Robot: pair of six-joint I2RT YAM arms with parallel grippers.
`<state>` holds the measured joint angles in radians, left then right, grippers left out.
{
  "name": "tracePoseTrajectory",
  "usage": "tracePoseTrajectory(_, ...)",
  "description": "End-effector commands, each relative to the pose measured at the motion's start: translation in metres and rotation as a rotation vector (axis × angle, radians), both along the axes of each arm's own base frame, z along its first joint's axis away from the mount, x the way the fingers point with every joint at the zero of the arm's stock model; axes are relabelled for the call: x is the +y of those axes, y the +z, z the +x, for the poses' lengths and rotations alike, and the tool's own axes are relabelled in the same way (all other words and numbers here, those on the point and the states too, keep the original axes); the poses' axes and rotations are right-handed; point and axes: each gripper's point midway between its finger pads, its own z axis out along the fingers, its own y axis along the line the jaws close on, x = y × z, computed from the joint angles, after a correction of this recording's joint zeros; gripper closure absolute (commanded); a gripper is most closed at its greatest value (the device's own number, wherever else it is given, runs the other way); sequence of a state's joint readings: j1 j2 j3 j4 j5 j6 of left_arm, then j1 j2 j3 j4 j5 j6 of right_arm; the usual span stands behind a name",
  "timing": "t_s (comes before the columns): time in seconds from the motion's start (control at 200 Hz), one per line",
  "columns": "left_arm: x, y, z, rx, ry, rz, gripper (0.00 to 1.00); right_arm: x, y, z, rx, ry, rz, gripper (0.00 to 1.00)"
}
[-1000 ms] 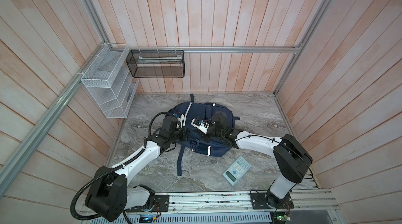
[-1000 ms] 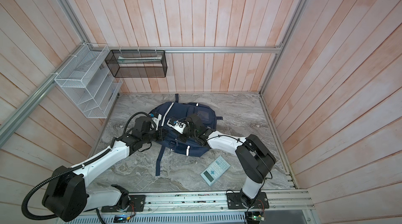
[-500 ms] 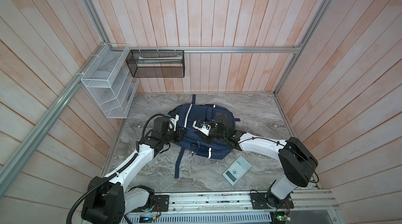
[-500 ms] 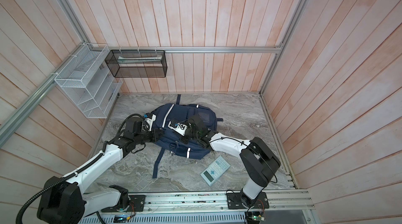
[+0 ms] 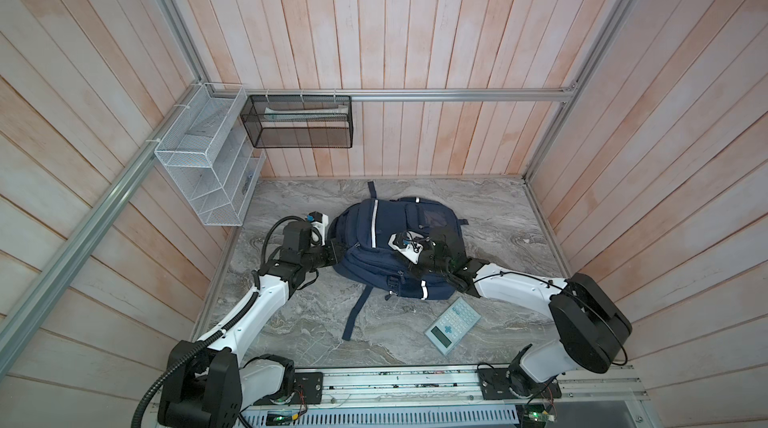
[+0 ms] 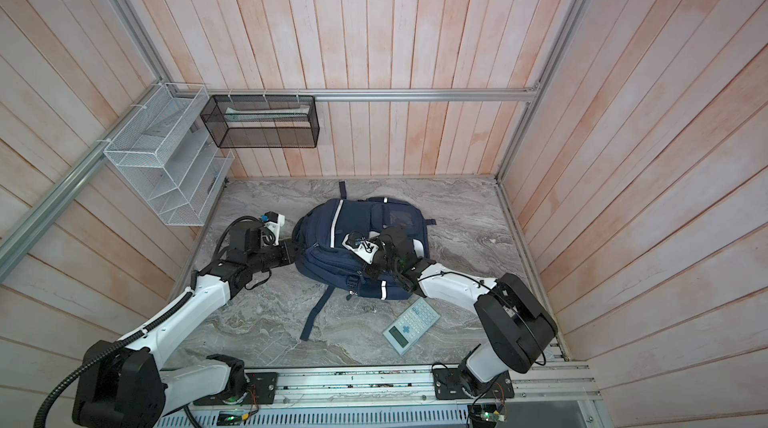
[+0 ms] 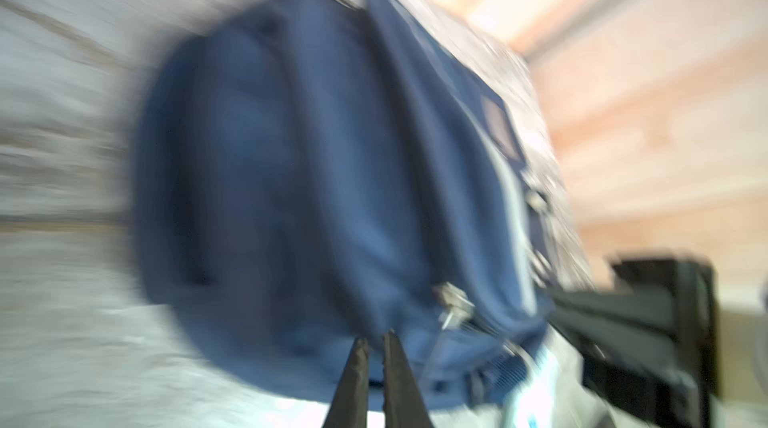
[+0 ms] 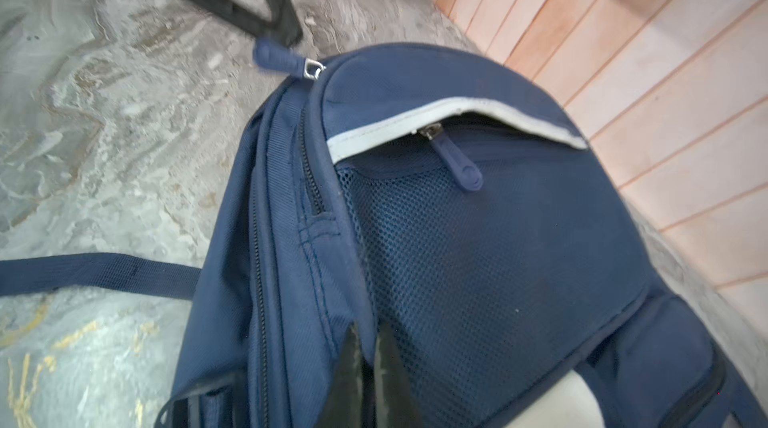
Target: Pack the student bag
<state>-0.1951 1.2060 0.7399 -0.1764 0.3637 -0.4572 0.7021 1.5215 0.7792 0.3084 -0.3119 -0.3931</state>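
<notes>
We see the student bag (image 5: pixel 361 238), a large navy-blue fabric backpack with white reflective stripes. It lies about the middle of the grey marble-patterned counter (image 5: pixel 291 322), between the two arms, and shows in both top views (image 6: pixel 320 234). One long navy strap (image 5: pixel 355 313) trails from it across the counter toward the front rail.

The left fingers (image 7: pixel 353 372) meet the bag's left edge from the side. The left wrist view is badly blurred. In it the fingers stand almost together, with only a thin slit between them, right at the rim of the bag (image 7: pixel 291 155). The right wrist view shows their tips just beside a navy rubber zipper pull (image 8: pixel 282 57) that sticks out from the bag's edge. We cannot tell whether they pinch it.

The right fingers (image 8: pixel 349 372) lie over the bag from the other side. They are closed down to a narrow gap on a fold of the bag's fabric, where the side panel meets the dark-blue mesh pocket (image 8: pixel 478 280). Beside the mesh, a second navy zipper pull (image 8: pixel 457 164) comes out from under a white reflective strip (image 8: pixel 415 118).

A flat, pale blue-grey calculator (image 5: pixel 453 326) lies on the counter near the bag's front right corner, not touching it. A white wire-mesh rack (image 5: pixel 199 164) hangs on the left wall, and a black mesh basket (image 5: pixel 299 126) hangs on the back wall.
</notes>
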Motion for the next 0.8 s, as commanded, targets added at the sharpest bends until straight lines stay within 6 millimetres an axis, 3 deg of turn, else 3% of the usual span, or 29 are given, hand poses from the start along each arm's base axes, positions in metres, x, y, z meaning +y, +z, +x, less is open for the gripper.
tracePoseTrajectory(0.0,0.023,0.002,0.018,-0.052,0.122,0.057,0.95,-0.019,-0.024,-0.002,0.070,-0.051,-0.079,1.00)
tracePoseTrajectory(0.13,0.005,0.006,0.017,-0.069,0.041,0.005,0.99,-0.026,-0.027,0.002,0.065,-0.085,-0.097,1.00)
tracePoseTrajectory(0.25,-0.024,0.018,0.012,-0.164,-0.072,0.074,0.69,-0.025,-0.021,-0.006,0.068,-0.052,-0.058,1.00)
tracePoseTrajectory(0.3,-0.035,0.025,0.012,-0.231,-0.133,0.134,0.52,-0.025,-0.019,-0.011,0.067,-0.040,-0.045,1.00)
tracePoseTrajectory(0.435,-0.038,0.032,0.018,-0.317,-0.216,0.194,0.46,-0.032,-0.020,-0.015,0.063,-0.038,-0.041,1.00)
tracePoseTrajectory(0.54,-0.061,0.046,0.005,-0.427,-0.341,0.076,0.34,-0.040,-0.021,-0.015,0.095,-0.037,-0.036,1.00)
tracePoseTrajectory(0.715,-0.120,0.012,-0.023,-0.337,-0.631,-0.018,0.34,-0.063,-0.018,-0.008,0.109,-0.091,-0.035,1.00)
tracePoseTrajectory(0.795,-0.130,0.000,-0.028,-0.323,-0.669,-0.027,0.36,-0.072,-0.011,-0.008,0.081,-0.103,0.003,1.00)
